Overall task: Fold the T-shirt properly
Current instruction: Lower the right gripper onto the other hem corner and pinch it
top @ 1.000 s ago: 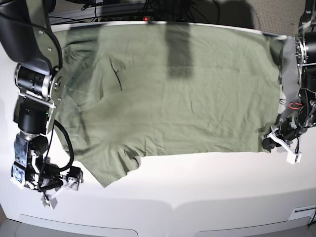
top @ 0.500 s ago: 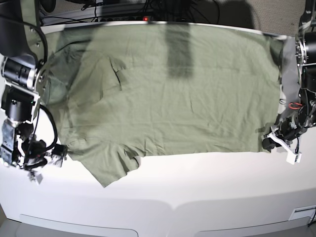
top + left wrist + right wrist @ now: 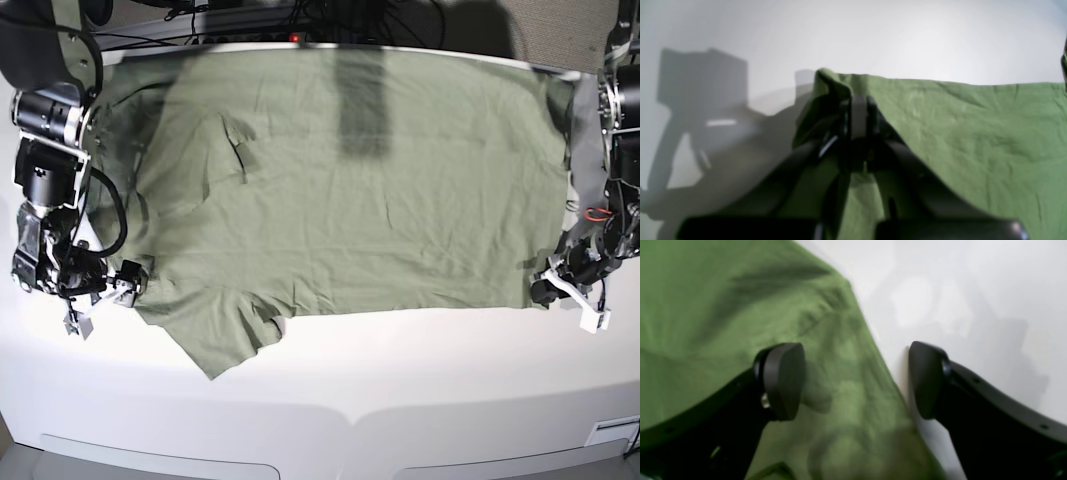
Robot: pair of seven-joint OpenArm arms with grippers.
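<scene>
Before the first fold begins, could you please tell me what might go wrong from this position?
1. The right gripper is open astride the T-shirt edge near the sleeve; one finger is over cloth, the other over bare table, so closing may catch only a thin edge or miss.
2. The left gripper is shut on only a small hem corner, which could slip when lifted.
3. The sleeve area looks wrinkled, and a fold might trap those creases.

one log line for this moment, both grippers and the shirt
left gripper: shut on T-shirt hem corner | right gripper: open, straddling sleeve-side edge | T-shirt: spread flat on table, unfolded
</scene>
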